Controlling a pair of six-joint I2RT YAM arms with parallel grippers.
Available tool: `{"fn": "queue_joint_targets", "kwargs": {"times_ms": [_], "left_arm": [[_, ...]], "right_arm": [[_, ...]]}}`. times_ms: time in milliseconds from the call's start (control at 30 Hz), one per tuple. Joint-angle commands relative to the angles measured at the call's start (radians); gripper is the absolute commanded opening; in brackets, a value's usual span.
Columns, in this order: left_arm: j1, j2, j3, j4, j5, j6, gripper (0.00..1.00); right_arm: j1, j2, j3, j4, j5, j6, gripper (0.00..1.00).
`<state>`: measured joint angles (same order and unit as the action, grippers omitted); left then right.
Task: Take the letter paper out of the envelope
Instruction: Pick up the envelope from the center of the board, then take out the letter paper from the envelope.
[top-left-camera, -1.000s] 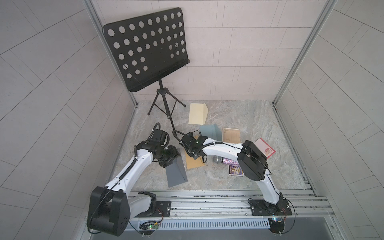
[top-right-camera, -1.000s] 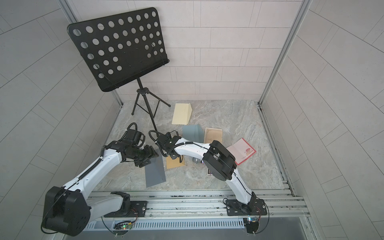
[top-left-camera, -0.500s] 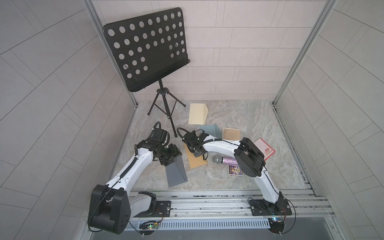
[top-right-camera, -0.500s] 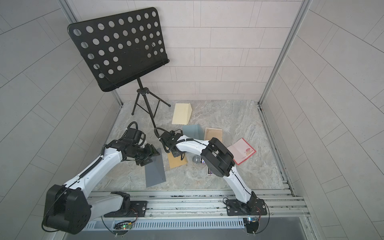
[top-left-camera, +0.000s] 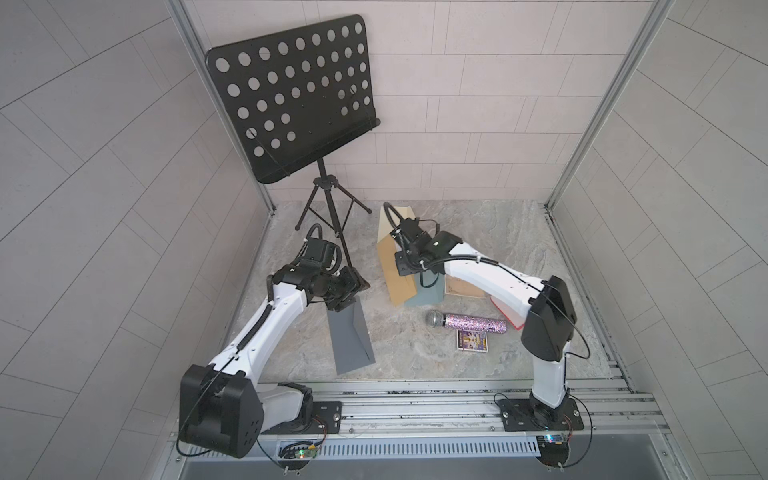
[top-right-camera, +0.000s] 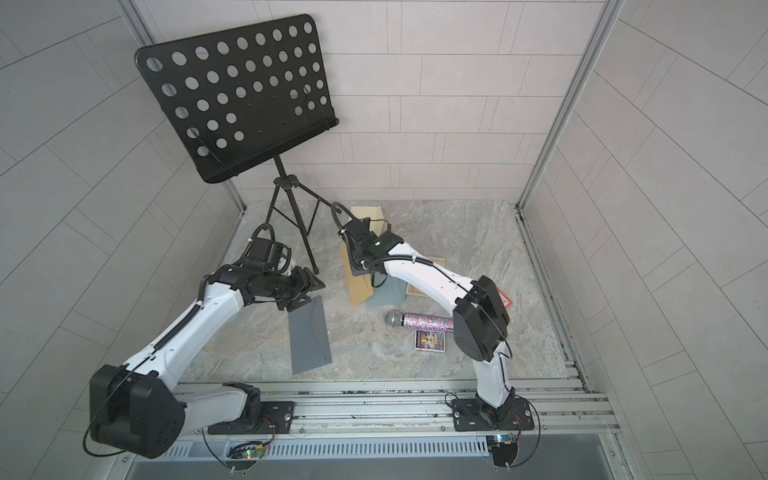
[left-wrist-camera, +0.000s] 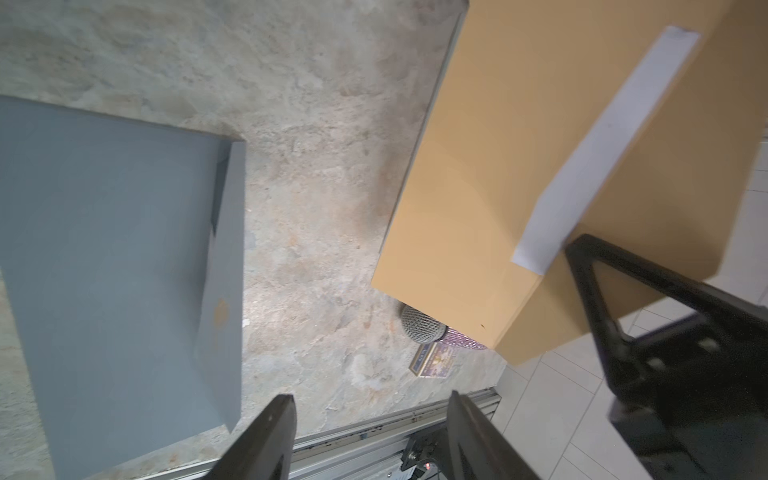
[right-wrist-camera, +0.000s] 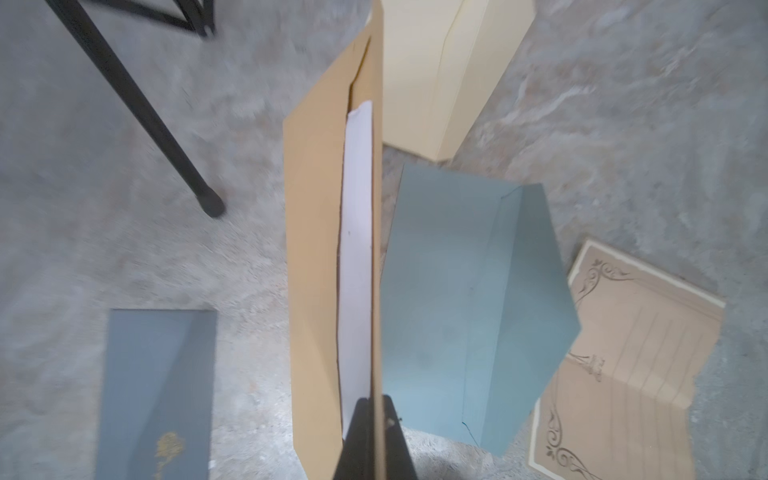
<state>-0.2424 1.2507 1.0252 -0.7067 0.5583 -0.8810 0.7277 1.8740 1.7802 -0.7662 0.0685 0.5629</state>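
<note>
At table (top-left-camera: 478, 232) centre, right gripper (right-wrist-camera: 371, 404) clamps brown envelope (right-wrist-camera: 316, 249) edge, held raised so letter paper (right-wrist-camera: 357, 249) shows; left gripper (left-wrist-camera: 370, 397), 9 o'clock, jaws apart, empty.

This is a robot test cell in a laboratory, not a home or an office. Pale tiled walls (top-left-camera: 457, 104) close three sides, and bare aluminium posts (top-left-camera: 602, 104) stand in the corners. The left arm (top-left-camera: 266, 328) and the right arm (top-left-camera: 490, 278) are bolted on an aluminium rail (top-left-camera: 415, 399) at the front edge of the stone-pattern worktop (top-left-camera: 415, 357), with loose cables and a small circuit board (top-left-camera: 299, 454) in the open. A music stand (top-left-camera: 291, 95), a glitter microphone (top-left-camera: 465, 323) and a brown envelope (top-left-camera: 401, 286) look like staged props.
</note>
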Motion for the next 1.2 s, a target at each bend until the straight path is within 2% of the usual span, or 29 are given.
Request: {"fn": "queue_joint_targets", "kwargs": {"times_ms": [0, 100, 200, 400, 700, 900, 1167], "left_arm": [[-0.025, 0.003, 0.063, 0.061, 0.018, -0.075, 0.66], [-0.050, 0.011, 0.124, 0.101, 0.030, -0.115, 0.66], [-0.075, 0.030, 0.206, 0.119, 0.043, -0.137, 0.64], [-0.122, 0.080, 0.347, 0.148, 0.057, -0.189, 0.59], [-0.184, 0.189, 0.521, 0.157, 0.059, -0.213, 0.49], [-0.204, 0.267, 0.630, 0.093, 0.064, -0.191, 0.49], [-0.233, 0.304, 0.678, 0.092, 0.065, -0.192, 0.50]], "right_arm": [[-0.067, -0.083, -0.021, 0.002, -0.186, 0.023, 0.00], [-0.151, -0.166, -0.103, 0.124, -0.397, 0.074, 0.00], [-0.217, -0.225, -0.159, 0.209, -0.534, 0.142, 0.00], [-0.274, -0.291, -0.202, 0.298, -0.680, 0.205, 0.00], [-0.292, -0.373, -0.272, 0.382, -0.704, 0.271, 0.00], [-0.289, -0.414, -0.275, 0.332, -0.662, 0.198, 0.00], [-0.278, -0.423, -0.265, 0.312, -0.647, 0.156, 0.00]]}}
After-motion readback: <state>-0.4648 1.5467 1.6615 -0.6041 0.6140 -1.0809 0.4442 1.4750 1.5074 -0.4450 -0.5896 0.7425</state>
